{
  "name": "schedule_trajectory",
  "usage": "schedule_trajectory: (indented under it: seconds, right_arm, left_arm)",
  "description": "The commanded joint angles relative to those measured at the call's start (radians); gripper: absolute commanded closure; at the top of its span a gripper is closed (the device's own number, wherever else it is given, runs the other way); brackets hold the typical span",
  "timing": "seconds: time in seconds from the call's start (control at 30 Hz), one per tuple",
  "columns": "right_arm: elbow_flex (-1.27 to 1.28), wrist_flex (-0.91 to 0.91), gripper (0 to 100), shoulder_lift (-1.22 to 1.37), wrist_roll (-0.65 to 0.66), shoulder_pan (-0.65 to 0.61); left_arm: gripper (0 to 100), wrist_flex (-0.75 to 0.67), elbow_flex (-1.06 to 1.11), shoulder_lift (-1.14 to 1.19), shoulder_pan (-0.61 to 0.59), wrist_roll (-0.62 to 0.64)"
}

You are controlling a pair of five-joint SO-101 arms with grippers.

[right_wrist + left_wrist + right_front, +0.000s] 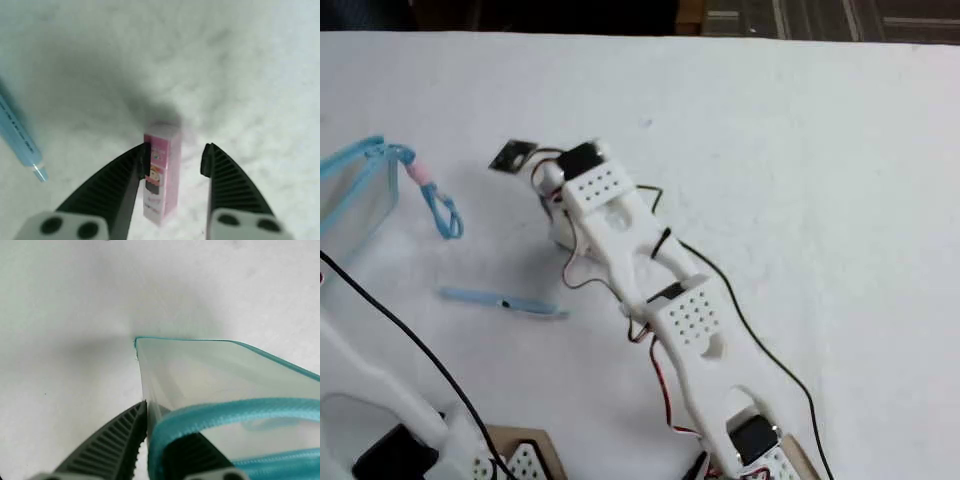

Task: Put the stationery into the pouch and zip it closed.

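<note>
Before closing the open right fingers (110, 190) on the eraser (162, 165) between them, shift over a little to centre it: touching one finger now, apart from the other. Squeeze softly, lift straight up, stay off the pen (20, 137) lying near on the surface (800, 150). Hold the left fingers (107, 450) pinched tight on the pouch (200, 370) edge, ready for dropping things in.

White, matte, faintly textured table (800, 150) across most of the high view. Soft grey shadows on its surface, blurred at the edges. Straight far edge near the top of the view. Beyond that edge: dark unlit strip (520, 12), small brown wooden panel (690, 14), grey striped floor section (820, 16) toward the corner. Even, diffuse lighting. Same white surface behind both wrist views.
</note>
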Motion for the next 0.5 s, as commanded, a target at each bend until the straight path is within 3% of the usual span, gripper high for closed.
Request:
schedule_trajectory:
  seconds: [0.0, 0.1, 0.27, 0.37, 0.47]
  right_arm:
    - [-0.041, -0.012, 90.2, 0.035, 0.000, 0.005]
    - [-0.084, 0.022, 98.7, 0.045, 0.005, 0.004]
    - [-0.124, 0.101, 91.2, 0.051, 0.006, 0.005]
    - [-0.141, 0.094, 98.1, 0.036, -0.002, 0.018]
    - [-0.249, 0.107, 97.8, -0.005, -0.054, 0.024]
  left_arm:
    - [98, 0.000, -0.051, -0.036, -0.002, 0.006]
    - [98, 0.000, -0.051, -0.036, -0.002, 0.006]
    - [98, 0.000, -0.051, -0.036, -0.002, 0.006]
    - [98, 0.000, -0.051, -0.036, -0.004, 0.006]
    - [98, 0.000, -0.051, -0.036, -0.004, 0.006]
